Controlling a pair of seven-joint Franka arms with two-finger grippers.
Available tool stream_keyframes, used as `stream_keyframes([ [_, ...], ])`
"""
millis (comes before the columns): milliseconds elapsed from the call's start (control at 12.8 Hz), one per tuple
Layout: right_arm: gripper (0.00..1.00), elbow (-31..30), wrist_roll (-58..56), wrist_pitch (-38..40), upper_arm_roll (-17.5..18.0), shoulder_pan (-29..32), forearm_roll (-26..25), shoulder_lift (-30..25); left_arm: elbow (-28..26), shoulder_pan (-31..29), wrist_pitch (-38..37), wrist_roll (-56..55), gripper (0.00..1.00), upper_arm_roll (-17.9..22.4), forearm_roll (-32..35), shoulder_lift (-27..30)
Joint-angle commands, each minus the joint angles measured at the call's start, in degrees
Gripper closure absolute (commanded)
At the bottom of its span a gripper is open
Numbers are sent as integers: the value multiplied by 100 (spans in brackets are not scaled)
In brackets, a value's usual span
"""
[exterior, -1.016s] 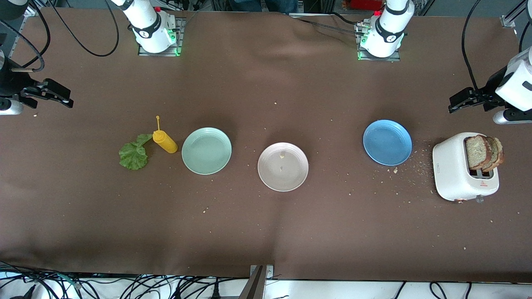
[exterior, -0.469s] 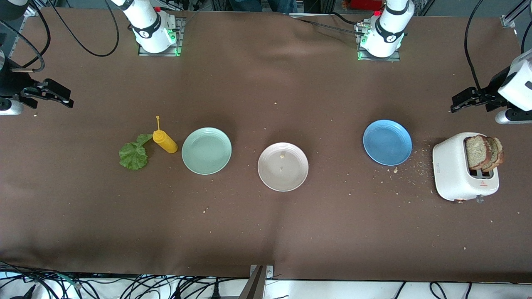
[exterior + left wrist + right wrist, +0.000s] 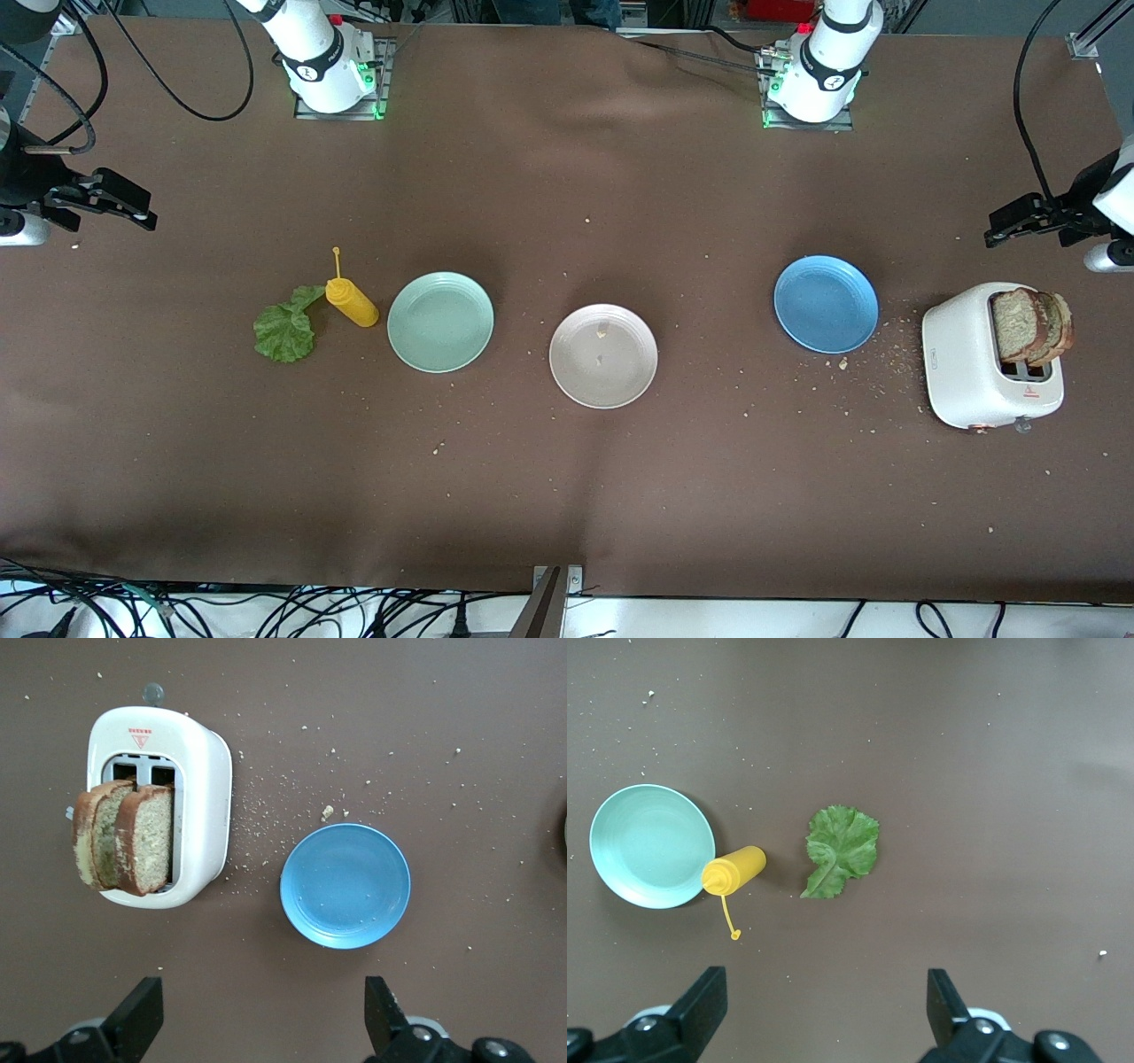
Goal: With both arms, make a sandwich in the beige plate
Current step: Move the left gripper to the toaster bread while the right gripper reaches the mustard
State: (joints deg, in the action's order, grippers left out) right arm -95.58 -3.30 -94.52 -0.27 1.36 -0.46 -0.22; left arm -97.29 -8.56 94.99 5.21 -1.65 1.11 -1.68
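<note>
As earlier, right hand (image 3: 133, 211) unmoved

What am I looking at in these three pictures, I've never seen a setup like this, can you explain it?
Two white robot arms work at a brown table. One picture looks down from above; the others come from cameras on each wrist. The left gripper is open over the table by the toaster, which holds two toast slices beside a blue plate. The right gripper is open too, holding nothing. A lettuce leaf, yellow bottle, green plate and beige plate also lie there.
</note>
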Motion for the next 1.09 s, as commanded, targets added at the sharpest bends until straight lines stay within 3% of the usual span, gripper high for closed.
stream_keyframes([
  [0,0,49,-92,39,0,31,99,22,8,-330,247,515,0,-28,3,-192],
  [312,0,49,-92,39,0,31,99,22,26,-314,257,385,0,-98,-58,-210],
  [703,0,57,-92,31,0,22,90,14,226,-278,-120,-37,0,-739,-67,-8],
  [1016,0,49,-48,48,18,4,81,57,342,-287,-315,-20,0,-758,-58,1],
])
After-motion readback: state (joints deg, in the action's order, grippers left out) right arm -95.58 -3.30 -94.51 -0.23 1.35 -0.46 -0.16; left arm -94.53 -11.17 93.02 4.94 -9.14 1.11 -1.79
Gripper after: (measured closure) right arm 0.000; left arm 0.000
